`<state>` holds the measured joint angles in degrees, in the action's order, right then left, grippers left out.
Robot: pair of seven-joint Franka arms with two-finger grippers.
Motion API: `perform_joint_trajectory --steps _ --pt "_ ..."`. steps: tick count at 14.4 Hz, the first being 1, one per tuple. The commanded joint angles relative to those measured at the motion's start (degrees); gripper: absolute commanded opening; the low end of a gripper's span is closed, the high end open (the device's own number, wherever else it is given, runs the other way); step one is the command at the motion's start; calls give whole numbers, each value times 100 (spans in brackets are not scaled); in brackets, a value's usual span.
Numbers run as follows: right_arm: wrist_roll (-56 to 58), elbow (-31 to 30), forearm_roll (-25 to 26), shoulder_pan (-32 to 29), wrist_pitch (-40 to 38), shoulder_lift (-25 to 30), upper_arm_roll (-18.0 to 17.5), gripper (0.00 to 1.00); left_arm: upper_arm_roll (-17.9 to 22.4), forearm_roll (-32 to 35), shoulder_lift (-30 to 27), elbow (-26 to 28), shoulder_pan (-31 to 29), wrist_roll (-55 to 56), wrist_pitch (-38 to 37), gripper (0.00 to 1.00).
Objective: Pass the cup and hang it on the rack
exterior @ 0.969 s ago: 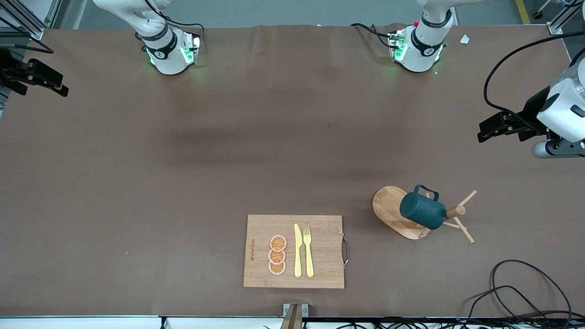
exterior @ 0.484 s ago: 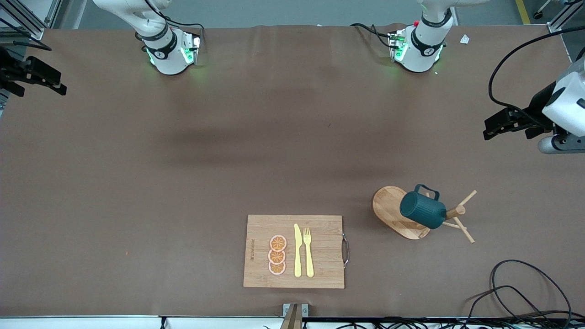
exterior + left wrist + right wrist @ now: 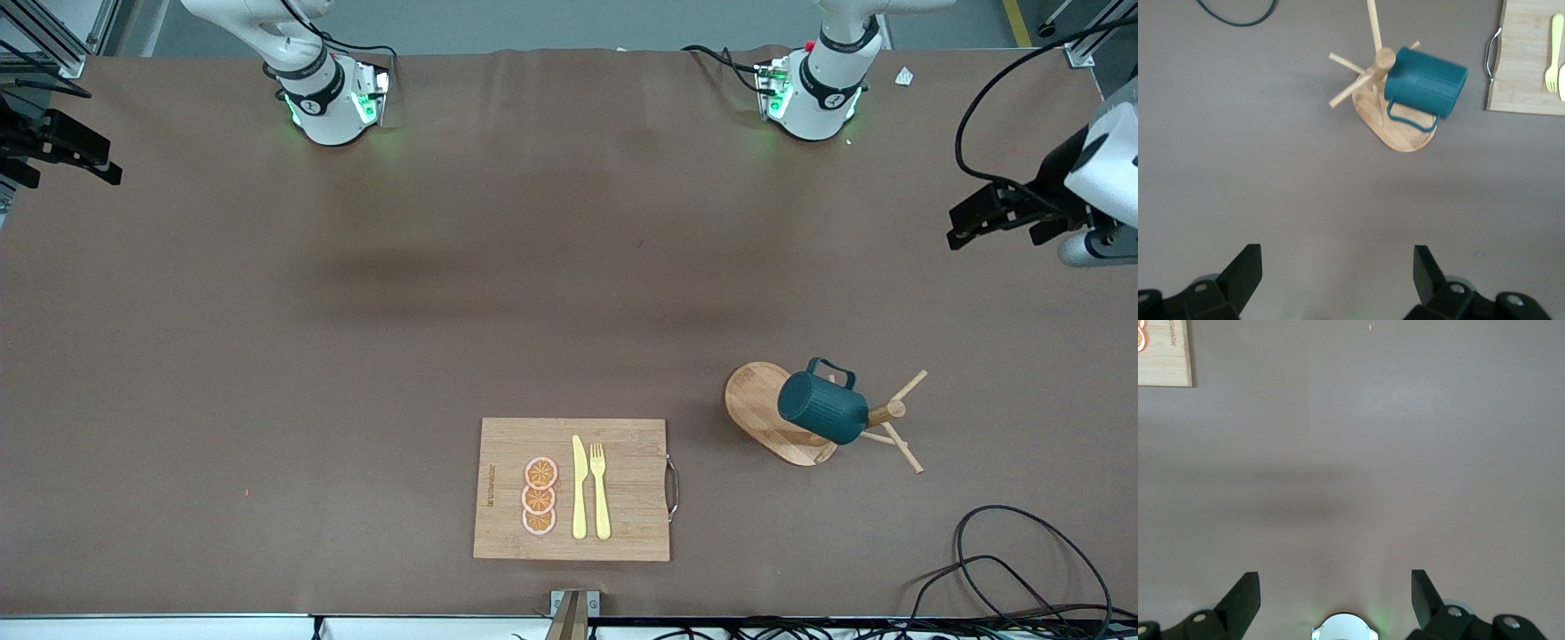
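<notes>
While the cup (image 3: 822, 407) hangs on the rack (image 3: 766, 411), left gripper (image 3: 969, 220) and right gripper (image 3: 93, 160) hover wide open over opposite table (image 3: 356, 356) edges, well apart.

**Both arms raised at the ends of the surface, fingers spread**

The left arm rises from its base and reaches out high over the left arm's end of the surface (image 3: 569, 293). Its left end effector (image 3: 965, 227) hangs in the air there with its dark fingers (image 3: 1245, 273) spread wide apart and nothing between them.

The right arm reaches out over the right arm's end of the surface. The right end effector (image 3: 93, 160) hangs at that edge, its fingers (image 3: 1245, 597) also set wide apart and holding nothing.
</notes>
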<state>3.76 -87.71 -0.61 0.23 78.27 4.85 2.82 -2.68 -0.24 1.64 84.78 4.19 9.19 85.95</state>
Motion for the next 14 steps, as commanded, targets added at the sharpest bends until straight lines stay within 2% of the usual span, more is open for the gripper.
perform_joint_trajectory --steps 1,10,14 --pt "73 0 61 -58 -14 16 -44 100 48 15 -577 636 82 48 212 100" --pt "73 -18 61 -58 -31 25 -44 100 66 147 -463 566 117 -137 246 100" --pt "73 -18 61 -58 -49 25 -44 100 22 296 -278 188 179 -110 229 100"
